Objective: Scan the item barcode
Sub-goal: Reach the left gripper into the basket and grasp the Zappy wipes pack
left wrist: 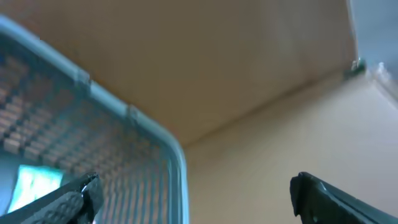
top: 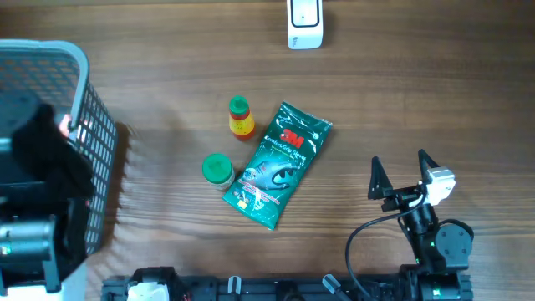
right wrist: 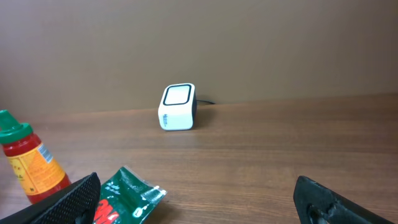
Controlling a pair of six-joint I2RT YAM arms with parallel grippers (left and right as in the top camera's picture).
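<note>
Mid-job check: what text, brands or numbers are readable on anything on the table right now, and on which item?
"3M": red letters near the top of the green pouch.
Rest of the pouch's print: too small to read.
Sauce bottle, yellow label: blurred, unreadable.
Green-lidded jar: label too small to read.
White scanner: no readable text.

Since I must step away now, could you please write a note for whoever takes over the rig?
Left tool: open, empty, at the basket.
Right tool: open, empty, right of the pouch.
Pouch, bottle and jar sit mid-table; scanner at the far edge.
Done: nothing that shows; no item is held.
Left: pick an item, show its barcode to the scanner.
</note>
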